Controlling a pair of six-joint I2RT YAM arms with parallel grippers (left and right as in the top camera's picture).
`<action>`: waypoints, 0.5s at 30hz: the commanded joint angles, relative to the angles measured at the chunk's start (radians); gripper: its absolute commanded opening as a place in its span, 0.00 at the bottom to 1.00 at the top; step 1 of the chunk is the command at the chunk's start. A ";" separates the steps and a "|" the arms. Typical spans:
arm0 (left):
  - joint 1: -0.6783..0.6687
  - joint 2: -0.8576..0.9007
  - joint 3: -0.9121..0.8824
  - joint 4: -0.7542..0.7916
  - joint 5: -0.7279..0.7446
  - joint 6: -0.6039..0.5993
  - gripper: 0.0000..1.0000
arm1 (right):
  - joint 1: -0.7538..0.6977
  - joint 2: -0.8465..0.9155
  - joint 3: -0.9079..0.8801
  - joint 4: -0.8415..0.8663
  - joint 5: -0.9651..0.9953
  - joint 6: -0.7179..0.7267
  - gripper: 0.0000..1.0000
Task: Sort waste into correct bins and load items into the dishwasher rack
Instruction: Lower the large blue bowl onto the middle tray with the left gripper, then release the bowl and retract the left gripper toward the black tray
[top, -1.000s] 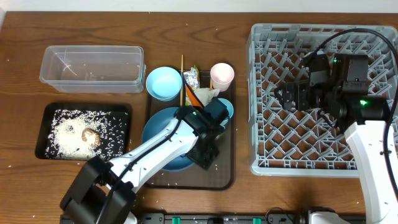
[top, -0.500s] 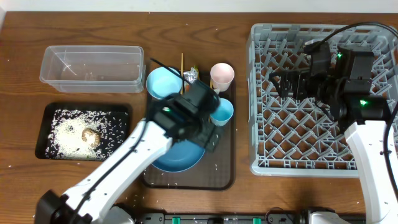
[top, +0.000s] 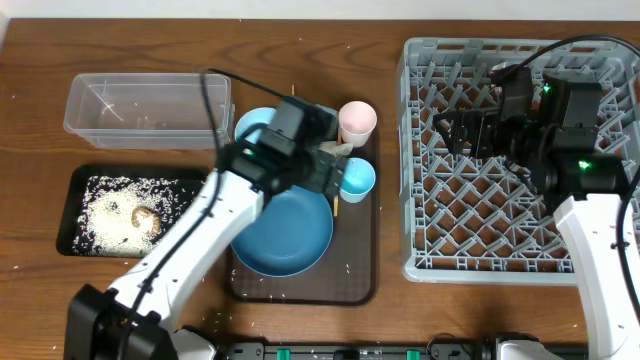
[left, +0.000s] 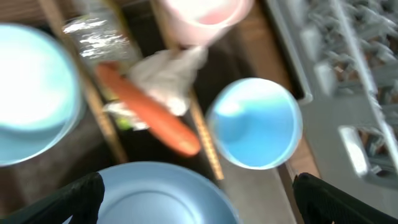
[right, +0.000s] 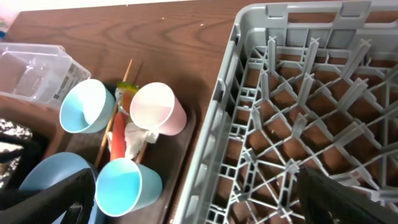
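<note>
My left gripper (left: 199, 205) hangs open and empty above the dark brown tray, just over the large blue bowl (top: 285, 232). Ahead of it lie the orange carrot (left: 149, 115), the white tissue (left: 165, 78), a silver wrapper (left: 99, 31) and a chopstick (left: 202, 134). The light-blue cup (top: 357, 180), the pink cup (top: 357, 120) and the small light-blue bowl (left: 31, 93) stand around them. My right gripper (top: 452, 133) is open over the grey dishwasher rack (top: 520, 255), holding nothing. Rice and a brown scrap (top: 145, 217) lie in the black tray (top: 75, 180).
The clear tub (top: 148, 108) stands at the back left, almost empty. The dark brown serving tray (top: 355, 285) sits between the bins and the rack. Loose rice grains dot the wooden table near the tray's front.
My left arm has swung from the large bowl's front right rim to the back of the tray, over the waste, and its jaws have opened wider. The right gripper rose slightly.
</note>
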 joint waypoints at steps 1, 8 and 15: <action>0.088 -0.061 0.039 -0.029 -0.001 -0.048 0.98 | 0.056 0.005 0.017 0.010 -0.011 0.036 0.96; 0.209 -0.180 0.039 -0.133 -0.002 -0.043 0.98 | 0.215 0.040 0.017 0.071 0.052 0.079 0.97; 0.292 -0.200 0.039 -0.235 -0.105 -0.063 0.98 | 0.426 0.132 0.017 0.175 0.051 0.145 0.93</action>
